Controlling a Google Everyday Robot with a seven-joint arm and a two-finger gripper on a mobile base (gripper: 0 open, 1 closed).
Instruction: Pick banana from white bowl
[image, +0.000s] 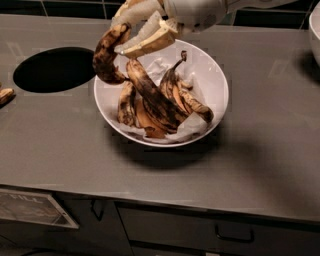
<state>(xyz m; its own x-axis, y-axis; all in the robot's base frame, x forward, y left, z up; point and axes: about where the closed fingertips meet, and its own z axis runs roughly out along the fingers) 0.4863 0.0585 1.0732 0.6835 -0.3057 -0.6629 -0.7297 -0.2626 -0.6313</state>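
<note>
Only one bit of writing: a label (31, 207) on the cabinet front near left, text too faint to read. No brands visible.

Gripper (121, 34) is at far centre-left, above the far-left rim of the white bowl (212, 75). Its two cream fingers (147, 42) are clamped on the upper end of the banana (106, 54). The banana is 1 short, curved, black-blotched piece; it hangs clear of the pile, its lower tip over the bowl's left rim.

In the bowl: 1 long dark banana (151, 94) lying on crumpled white paper (156, 65), plus several orange-brown peel pieces (141, 116), exact count unclear.

The grey counter (260, 150) has 1 black round hole (54, 68) at far left. 1 small brownish scrap (5, 95) sits at the left edge. 1 second white dish (315, 27) is cut off at far right. 2 dark handles (233, 235) are on the cabinet fronts below.
</note>
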